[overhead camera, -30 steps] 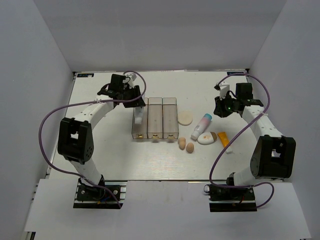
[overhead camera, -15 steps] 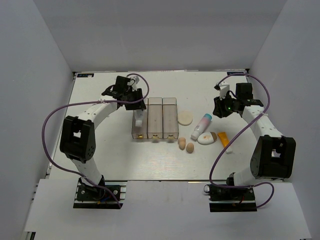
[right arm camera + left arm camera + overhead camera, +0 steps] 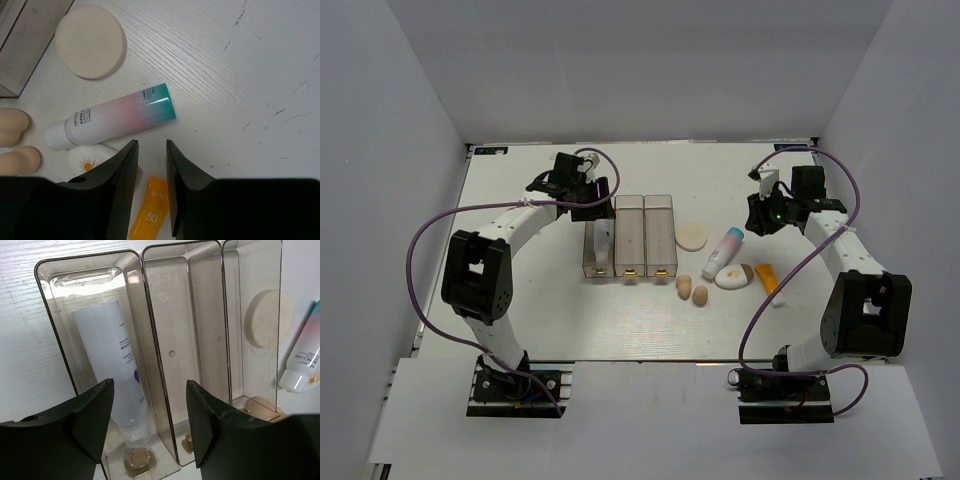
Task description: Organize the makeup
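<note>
Scratched white bench (image 3: pixel 570 320), pale grey walls (image 3: pixel 640 70) around. The white tube (image 3: pixel 117 370) lies in the leftmost of three clear bins (image 3: pixel 631 236); right of the bins (on bare bench) lie bottle (image 3: pixel 724 250), puff (image 3: pixel 692 236), sponges (image 3: pixel 684 286). Left jaws wide, empty; right jaws narrow, empty.

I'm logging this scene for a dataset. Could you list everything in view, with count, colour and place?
bins: 3, clear, side by side mid-table
white tube: 1, white, lying in the leftmost bin
puff: 1, cream, right of the bins
bottle: 1, white-pink with teal cap, lying right of the puff
compact: 1, white, by the bottle's near end
orange tube: 1, orange, right of the compact
sponges: 2, tan, left of the compact
table: 1, white
left gripper: open, over the bins
right gripper: open, over the bottle
</note>
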Controlling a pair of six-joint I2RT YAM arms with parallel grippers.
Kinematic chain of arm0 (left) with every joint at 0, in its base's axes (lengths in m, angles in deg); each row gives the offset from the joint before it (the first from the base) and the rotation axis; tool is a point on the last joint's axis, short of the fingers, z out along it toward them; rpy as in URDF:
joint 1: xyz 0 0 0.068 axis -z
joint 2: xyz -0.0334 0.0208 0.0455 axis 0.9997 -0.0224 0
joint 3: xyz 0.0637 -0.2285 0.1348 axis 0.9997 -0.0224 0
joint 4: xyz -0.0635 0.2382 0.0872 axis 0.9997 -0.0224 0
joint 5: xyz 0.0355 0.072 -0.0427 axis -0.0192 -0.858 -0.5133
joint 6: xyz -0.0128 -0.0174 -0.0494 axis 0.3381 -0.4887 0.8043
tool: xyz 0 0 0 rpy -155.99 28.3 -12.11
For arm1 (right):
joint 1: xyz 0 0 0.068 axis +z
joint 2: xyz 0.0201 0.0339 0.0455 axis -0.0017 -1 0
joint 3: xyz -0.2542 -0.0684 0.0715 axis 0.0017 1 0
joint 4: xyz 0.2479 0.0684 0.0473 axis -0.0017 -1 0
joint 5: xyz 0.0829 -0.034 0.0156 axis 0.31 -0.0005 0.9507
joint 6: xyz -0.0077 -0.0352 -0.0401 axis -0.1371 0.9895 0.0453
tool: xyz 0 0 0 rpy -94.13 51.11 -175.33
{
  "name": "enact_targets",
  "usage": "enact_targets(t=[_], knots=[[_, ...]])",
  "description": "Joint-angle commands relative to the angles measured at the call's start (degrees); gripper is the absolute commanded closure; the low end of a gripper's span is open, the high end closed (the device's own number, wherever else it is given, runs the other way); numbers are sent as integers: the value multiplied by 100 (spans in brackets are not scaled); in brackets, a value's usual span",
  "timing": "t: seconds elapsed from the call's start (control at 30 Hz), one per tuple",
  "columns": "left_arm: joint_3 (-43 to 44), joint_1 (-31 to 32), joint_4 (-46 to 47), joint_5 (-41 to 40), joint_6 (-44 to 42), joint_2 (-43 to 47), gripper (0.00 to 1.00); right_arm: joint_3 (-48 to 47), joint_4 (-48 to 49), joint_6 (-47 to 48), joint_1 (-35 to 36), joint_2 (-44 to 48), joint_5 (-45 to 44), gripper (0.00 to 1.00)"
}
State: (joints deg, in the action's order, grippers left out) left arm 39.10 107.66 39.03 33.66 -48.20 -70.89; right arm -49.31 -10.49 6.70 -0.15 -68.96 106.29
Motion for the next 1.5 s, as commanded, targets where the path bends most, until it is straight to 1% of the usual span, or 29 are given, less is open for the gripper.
enact_targets(t=[0.0, 0.07, 0.2, 0.23, 0.27, 0.3, 0.33, 0.4, 0.43, 0.5, 0.53, 0.57, 0.63, 0.67, 0.73, 0.8, 0.83, 0.87, 1.0, 1.17, 1.33, 1.47], knots=[[118, 31, 106, -67, 55, 375, 30, -155, -32, 57, 16, 75, 194, 65], [118, 31, 149, -75, 90, 498, 31, -155, -50, 31, 16, 57, 290, 65], [118, 31, 220, 3, 134, 894, 37, -181, -173, 75, 16, -13, 580, 64], [66, 31, 263, 82, 152, 1068, 42, -190, -260, 397, 16, -39, 668, 63], [31, 31, 281, 126, 178, 1157, 44, -207, -339, 661, 16, -57, 878, 59], [-22, 31, 290, 170, 204, 1245, 46, -208, -392, 942, 16, -74, 976, 57], [-144, 31, 290, 214, 222, 1437, 46, -190, -471, 1728, 16, -135, 1055, 55], [-303, 31, 247, 206, 310, 1640, 45, -216, -918, 2820, 16, -276, 1310, 51], [-521, 31, 220, 136, 380, 1885, 41, -260, -1338, 4088, 16, -311, 1441, 50], [-794, 31, 202, 57, 468, 2158, 37, -286, -1709, 5325, 16, -434, 1469, 49], [-1057, 31, 194, -22, 494, 2290, 36, -304, -1868, 6436, 8, -478, 1443, 49], [-1181, 31, 185, -66, 573, 2570, 33, -365, -2121, 6917, 8, -522, 1434, 48], [-1427, 31, 141, -180, 670, 2818, 31, -462, -2325, 7770, 16, -715, 1338, 48], [-1611, 31, 132, -216, 705, 3054, 30, -593, -2404, 8418, 16, -812, 1285, 46], [-1770, 31, 88, -260, 802, 3240, 30, -787, -2554, 8749, 16, -1084, 1266, 42], [-1955, 31, 36, -295, 855, 3469, 29, -1156, -2765, 8995, 8, -1357, 1293, 32], [-1999, 31, 27, -321, 916, 3522, 29, -1261, -2870, 9144, 16, -1453, 1310, 31], [-2096, 31, 0, -348, 934, 3635, 29, -1454, -3106, 9424, 190, -1628, 1302, 30], [-2254, -21, -44, -383, 996, 3821, 29, -1719, -3529, 9900, 349, -1955, 978, 30], [-2263, -22, -184, -427, 969, 3883, 29, -1658, -3662, 10191, 578, -2043, 819, 28], [-2307, -22, -158, -409, 969, 3874, 29, -1447, -3373, 10218, 860, -2087, 573, 28], [-2325, -22, -114, -401, 1004, 3856, 29, -1490, -3188, 10103, 983, -2271, 397, 27]])
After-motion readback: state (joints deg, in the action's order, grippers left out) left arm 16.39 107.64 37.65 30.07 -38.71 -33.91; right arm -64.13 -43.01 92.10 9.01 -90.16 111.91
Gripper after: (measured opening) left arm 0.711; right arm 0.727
